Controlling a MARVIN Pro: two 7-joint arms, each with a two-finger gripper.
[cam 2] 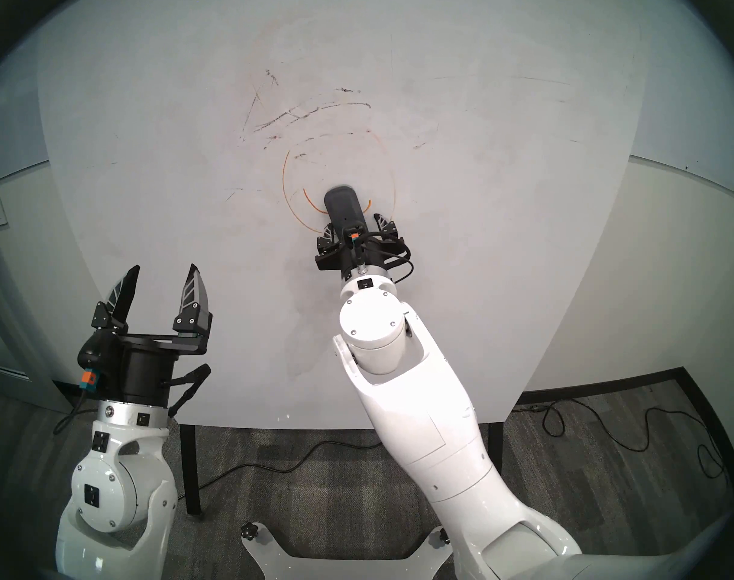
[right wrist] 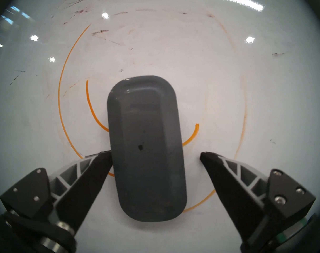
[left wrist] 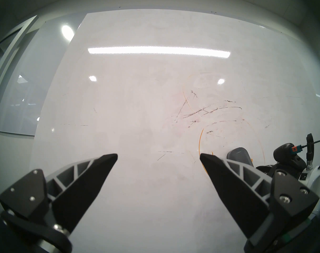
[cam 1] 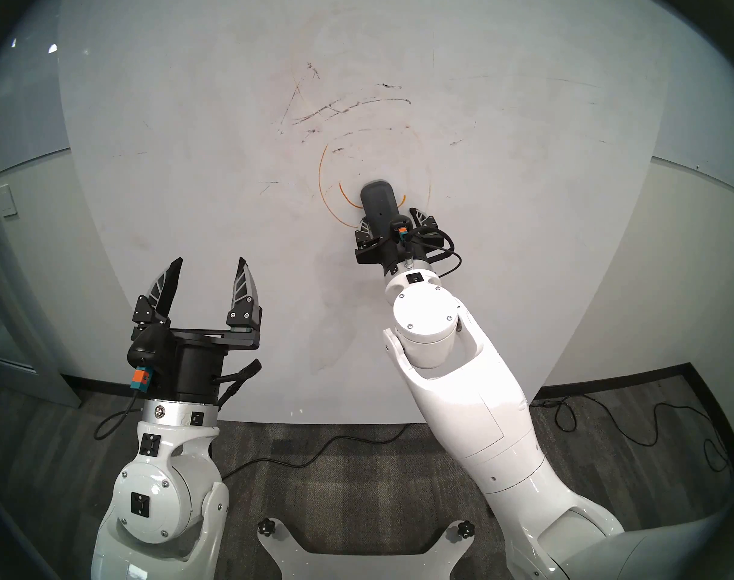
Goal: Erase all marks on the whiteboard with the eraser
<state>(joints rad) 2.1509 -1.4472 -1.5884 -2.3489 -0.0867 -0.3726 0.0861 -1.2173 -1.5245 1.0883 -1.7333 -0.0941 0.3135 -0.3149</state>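
Whiteboard (cam 1: 503, 106) upright, glossy | marks (cam 1: 329, 177): orange arcs, black streaks | eraser (right wrist: 146, 148) flat against board over orange curve | right gripper (right wrist: 155, 154) reached to board, fingers spread, left finger touching eraser, other clear | left gripper (cam 1: 208, 273) raised, wide apart, empty

Wide-spread left end effector (left wrist: 158, 156) in the foreground, nothing between its fingers, facing the glossy whiteboard (left wrist: 130, 93). Scratchy black-grey streaks (left wrist: 210, 111) right of centre, a thin orange arc (left wrist: 200, 143) beneath. Dark grey eraser (left wrist: 239, 155) at lower right against the board, right end effector's black housing (left wrist: 287, 155) beside it.
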